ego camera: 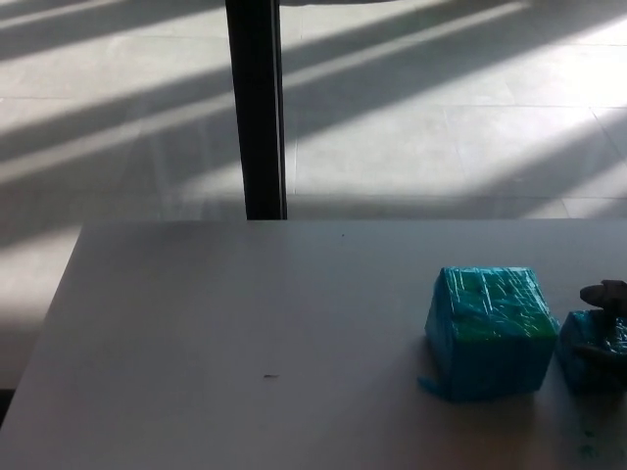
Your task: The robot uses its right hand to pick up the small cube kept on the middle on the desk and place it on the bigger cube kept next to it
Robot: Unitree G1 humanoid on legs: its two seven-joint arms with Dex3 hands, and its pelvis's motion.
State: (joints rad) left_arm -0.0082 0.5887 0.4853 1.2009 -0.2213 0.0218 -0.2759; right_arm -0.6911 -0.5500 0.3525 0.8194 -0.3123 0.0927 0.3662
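Note:
A big teal cube (487, 333) wrapped in shiny tape stands on the grey desk (245, 343) at the right. Just to its right, at the picture's edge, sits the small teal cube (584, 364), partly cut off by the frame. Only a small dark part of my right hand (607, 294) shows at the right edge. It lies against the top rear of the small cube, and another dark part crosses the cube's upper face. The small cube rests on the desk. My left hand is out of sight.
A black vertical post (257, 108) stands behind the desk's far edge. Beyond it lies a tiled floor (441, 98) striped with sunlight. A loose teal tape scrap (427, 385) sticks out at the big cube's front left corner.

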